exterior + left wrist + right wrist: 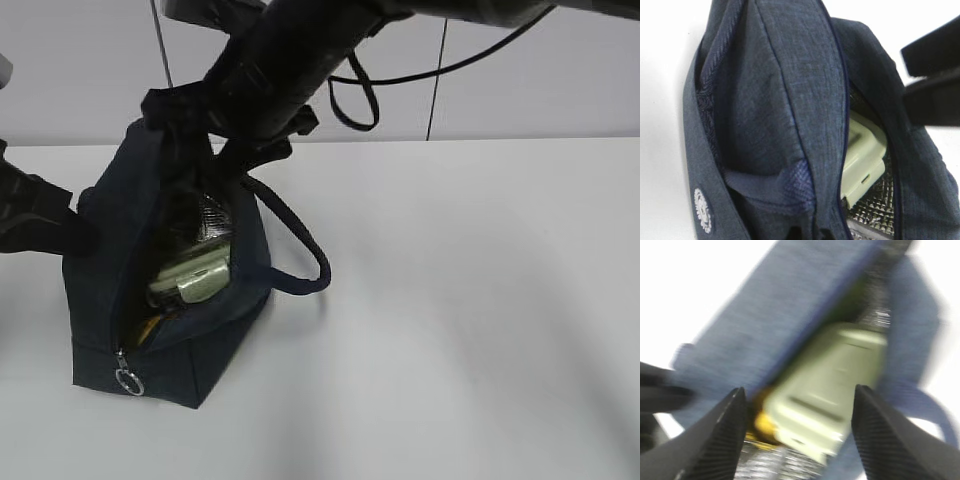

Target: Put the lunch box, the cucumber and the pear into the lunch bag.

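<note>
The navy lunch bag stands open at the left of the table. The lunch box with its sage lid lies inside it, seen also in the left wrist view and the right wrist view. The yellow pear lies under the box's near end. The cucumber is hidden. My right gripper is open and empty, just above the lunch box inside the bag's mouth. My left gripper is at the bag's left side, shut on its fabric edge.
The bag's strap handle loops out to the right over the white table. A zipper ring hangs at the bag's near corner. The right arm's black cable loops in the air beside the arm.
</note>
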Available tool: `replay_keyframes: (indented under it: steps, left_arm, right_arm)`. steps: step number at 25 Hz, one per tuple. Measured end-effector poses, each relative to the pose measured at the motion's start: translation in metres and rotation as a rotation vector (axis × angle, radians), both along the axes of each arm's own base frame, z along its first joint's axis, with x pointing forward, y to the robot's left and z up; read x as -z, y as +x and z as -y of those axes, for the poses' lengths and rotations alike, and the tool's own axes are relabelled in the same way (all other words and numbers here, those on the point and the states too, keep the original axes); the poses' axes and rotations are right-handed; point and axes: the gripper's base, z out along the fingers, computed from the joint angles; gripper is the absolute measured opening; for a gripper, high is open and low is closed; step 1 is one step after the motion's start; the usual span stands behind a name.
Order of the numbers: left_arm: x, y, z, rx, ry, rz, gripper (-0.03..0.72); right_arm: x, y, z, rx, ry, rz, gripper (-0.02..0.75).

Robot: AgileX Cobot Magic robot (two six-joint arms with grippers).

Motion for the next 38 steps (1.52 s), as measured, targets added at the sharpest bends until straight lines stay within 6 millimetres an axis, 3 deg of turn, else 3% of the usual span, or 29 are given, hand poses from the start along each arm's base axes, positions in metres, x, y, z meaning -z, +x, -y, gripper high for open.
replay_keyframes:
  steps: [7, 14, 18, 23, 28, 32, 38]
  left_arm:
    - [0.000, 0.000, 0.000, 0.000, 0.000, 0.000, 0.003]
    - [0.000, 0.000, 0.000, 0.000, 0.000, 0.000, 0.003]
    - [0.000, 0.000, 0.000, 0.000, 0.000, 0.000, 0.003]
    - [0.000, 0.000, 0.000, 0.000, 0.000, 0.000, 0.003]
    - [0.005, 0.005, 0.010, 0.037, 0.003, -0.022, 0.003]
    - [0.008, 0.017, 0.030, 0.101, 0.006, -0.037, 0.003]
    - [0.004, 0.041, 0.057, 0.160, -0.003, -0.029, 0.003]
  right_arm:
    - [0.002, 0.004, 0.013, 0.069, -0.158, -0.004, 0.509]
    - [0.029, 0.009, 0.010, 0.066, -0.217, -0.068, 0.480]
    - [0.031, 0.011, 0.009, 0.071, -0.210, -0.059, 0.323]
    - [0.032, 0.012, 0.011, 0.071, -0.230, -0.039, 0.036]
    - [0.030, 0.014, 0.019, 0.094, -0.301, -0.001, 0.006]
    - [0.026, 0.000, 0.034, 0.147, -0.302, 0.016, 0.005]
    - [0.027, -0.039, 0.097, 0.261, -0.235, 0.027, 0.005]
